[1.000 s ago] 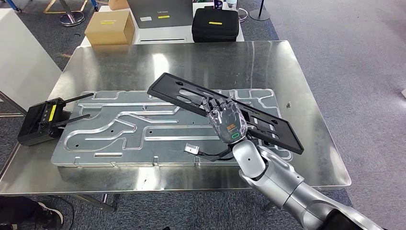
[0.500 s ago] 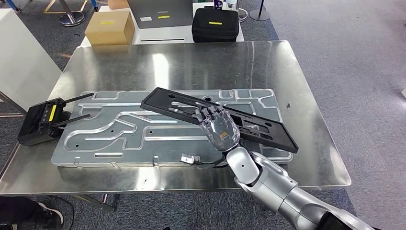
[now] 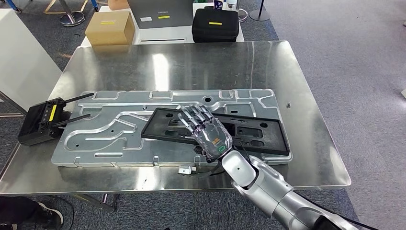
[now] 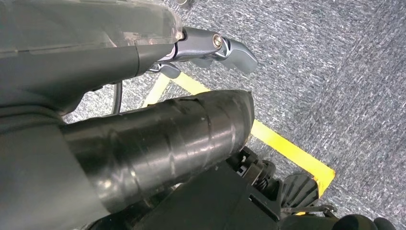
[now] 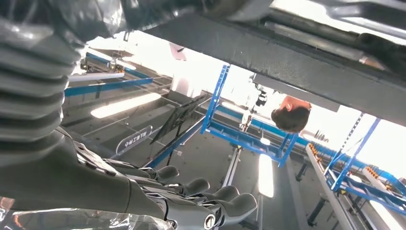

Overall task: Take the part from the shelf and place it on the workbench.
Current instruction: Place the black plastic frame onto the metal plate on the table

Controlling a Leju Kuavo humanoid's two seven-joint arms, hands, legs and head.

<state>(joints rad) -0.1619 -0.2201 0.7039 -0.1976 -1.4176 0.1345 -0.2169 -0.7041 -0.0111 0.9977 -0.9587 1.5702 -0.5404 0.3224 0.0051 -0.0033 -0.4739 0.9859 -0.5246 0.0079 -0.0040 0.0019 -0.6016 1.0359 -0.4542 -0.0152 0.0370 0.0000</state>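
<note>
Head view: the steel workbench point(image 3: 311, 96) carries a large grey machined plate point(image 3: 119, 129), and across that plate's near right part lies the long black part point(image 3: 258, 136), roughly flat. The right hand point(image 3: 207, 130) rests on the part at its middle, fingers spread over its top face. A black controller point(image 3: 40, 122) sits at the bench's left edge; whether the left hand point(image 4: 210, 45) is open or closed, I cannot tell.

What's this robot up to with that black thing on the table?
The robot's right hand rests on top of a long black frame-shaped part, which lies on a grooved metal plate on the shiny workbench. The fingers are spread over the part; whether they grip it is unclear. A black remote controller sits at the workbench's left edge.
</note>
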